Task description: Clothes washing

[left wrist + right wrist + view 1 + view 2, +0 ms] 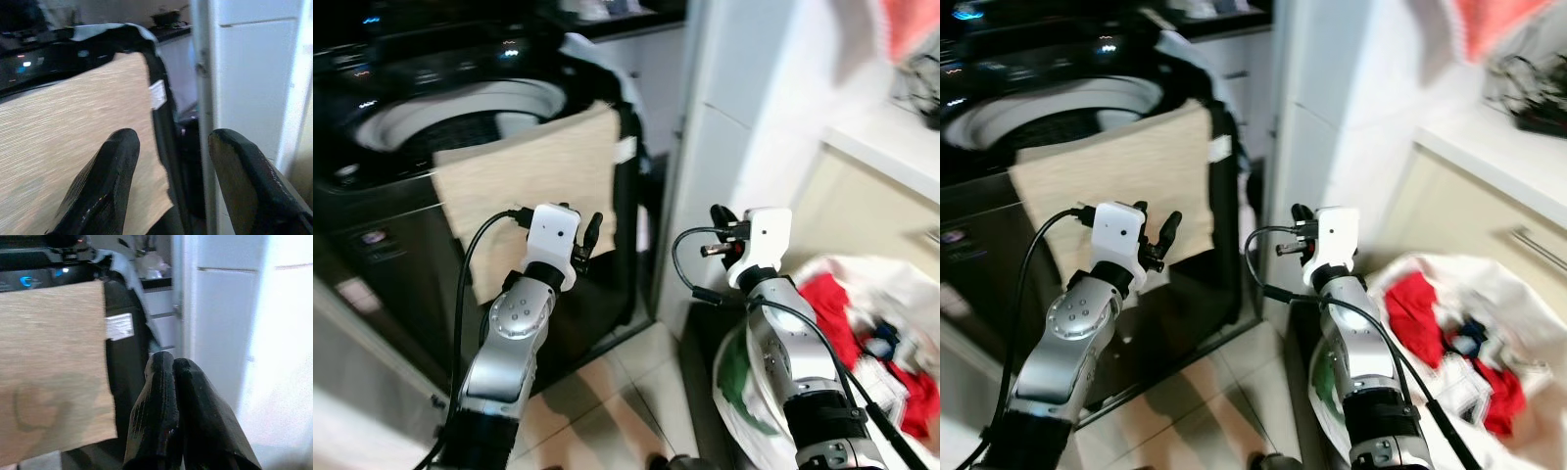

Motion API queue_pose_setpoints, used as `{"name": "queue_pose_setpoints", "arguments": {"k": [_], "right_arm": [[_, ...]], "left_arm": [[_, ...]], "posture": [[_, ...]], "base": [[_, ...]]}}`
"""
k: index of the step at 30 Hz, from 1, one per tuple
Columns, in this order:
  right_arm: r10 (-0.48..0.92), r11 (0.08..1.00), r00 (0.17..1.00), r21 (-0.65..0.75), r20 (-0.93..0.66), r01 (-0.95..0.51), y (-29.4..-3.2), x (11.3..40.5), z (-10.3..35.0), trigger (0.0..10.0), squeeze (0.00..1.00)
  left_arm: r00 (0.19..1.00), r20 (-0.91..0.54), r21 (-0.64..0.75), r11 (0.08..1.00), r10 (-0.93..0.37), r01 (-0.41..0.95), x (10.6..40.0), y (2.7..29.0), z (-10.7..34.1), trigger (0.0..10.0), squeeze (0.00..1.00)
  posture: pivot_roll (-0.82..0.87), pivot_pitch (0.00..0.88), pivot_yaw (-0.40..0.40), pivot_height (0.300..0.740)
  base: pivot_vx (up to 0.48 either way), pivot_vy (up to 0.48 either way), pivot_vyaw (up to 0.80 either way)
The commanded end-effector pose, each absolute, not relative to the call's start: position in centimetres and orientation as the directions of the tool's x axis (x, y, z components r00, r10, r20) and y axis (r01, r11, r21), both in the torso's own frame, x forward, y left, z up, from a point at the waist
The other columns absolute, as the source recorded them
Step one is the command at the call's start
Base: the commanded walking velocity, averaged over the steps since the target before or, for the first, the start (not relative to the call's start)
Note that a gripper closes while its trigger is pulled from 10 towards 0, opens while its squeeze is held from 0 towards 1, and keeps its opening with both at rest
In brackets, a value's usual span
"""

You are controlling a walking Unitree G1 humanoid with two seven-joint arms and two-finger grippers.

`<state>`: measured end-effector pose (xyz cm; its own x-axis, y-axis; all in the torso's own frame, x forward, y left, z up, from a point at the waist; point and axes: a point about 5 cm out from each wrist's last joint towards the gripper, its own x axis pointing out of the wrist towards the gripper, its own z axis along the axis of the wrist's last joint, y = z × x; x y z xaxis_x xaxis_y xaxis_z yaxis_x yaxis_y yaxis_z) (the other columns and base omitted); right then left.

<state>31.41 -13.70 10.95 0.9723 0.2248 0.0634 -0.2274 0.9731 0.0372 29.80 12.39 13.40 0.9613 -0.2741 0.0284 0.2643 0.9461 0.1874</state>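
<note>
A beige cloth (533,186) hangs over the front rim of a black top-loading washer (401,117), draping down its front; both arms are raised before it. The left end effector (590,238) sits just in front of the cloth's lower right part, fingers spread and empty; the right end effector (1299,227) is held up beside a white cabinet (1332,117), apart from the cloth, fingers pressed together with nothing between them.

The left wrist view adds a close look at the spread fingers (105,186) and a white label (157,94) on the washer beside the cloth's edge; the right wrist view shows the same label (119,326) and a faint stain low on the cloth. The eye views alone take in a white bag (862,333) of red and other laundry on the tiled floor (617,392) to the robot's right, below a pale bench (901,147); the scene is somewhat blurred.
</note>
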Motion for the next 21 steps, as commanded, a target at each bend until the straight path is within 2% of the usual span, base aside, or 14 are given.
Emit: {"name": "queue_pose_setpoints", "arguments": {"k": [1,3,5,6,9,14,21], "right_arm": [[0.212,0.976,0.973,0.032,0.088,-0.215,-13.9,31.8,11.4,10.0,0.00],[0.204,0.978,0.975,0.030,0.090,-0.207,-14.0,31.9,11.5,10.0,0.00],[0.135,0.990,0.989,-0.042,0.059,-0.132,-14.7,32.3,11.3,10.0,0.00],[0.123,0.992,0.991,-0.039,0.056,-0.121,-14.8,32.4,11.4,10.0,1.00],[0.113,0.994,0.991,-0.012,0.071,-0.113,-15.2,32.4,11.6,10.0,1.00],[0.116,0.993,0.990,-0.002,0.078,-0.116,-15.2,32.5,11.6,10.0,1.00],[0.099,0.995,0.992,0.013,0.077,-0.101,-15.5,32.5,11.3,10.0,1.00]], "left_arm": [[0.956,0.024,0.186,0.941,-0.291,0.282,30.1,12.5,13.4,10.0,0.00],[0.951,0.022,0.185,0.936,-0.307,0.298,30.3,12.4,13.5,10.0,0.00],[0.953,0.023,0.195,0.936,-0.303,0.293,30.5,12.5,13.5,10.0,0.00],[0.955,0.026,0.192,0.939,-0.296,0.286,30.6,12.6,13.5,10.0,0.00],[0.956,0.025,0.186,0.941,-0.293,0.283,30.6,12.6,13.3,10.0,0.00],[0.953,0.027,0.193,0.937,-0.303,0.292,30.4,12.5,13.2,10.0,0.00],[0.942,0.031,0.221,0.921,-0.335,0.320,30.8,12.2,13.3,10.0,0.00]], "posture": [[-0.12,0.000,0.035,0.740],[-0.12,0.000,0.038,0.740],[-0.12,0.000,0.039,0.735],[-0.13,0.000,0.036,0.725],[-0.12,0.000,0.029,0.702],[-0.12,0.000,0.022,0.668],[-0.13,0.000,0.030,0.668]], "base": [[0.000,0.000,-0.74],[0.000,0.000,-0.74],[0.000,0.000,-0.34],[0.000,0.000,0.00],[0.000,0.000,0.00],[0.000,0.000,-0.47],[0.000,0.000,-0.54]]}}
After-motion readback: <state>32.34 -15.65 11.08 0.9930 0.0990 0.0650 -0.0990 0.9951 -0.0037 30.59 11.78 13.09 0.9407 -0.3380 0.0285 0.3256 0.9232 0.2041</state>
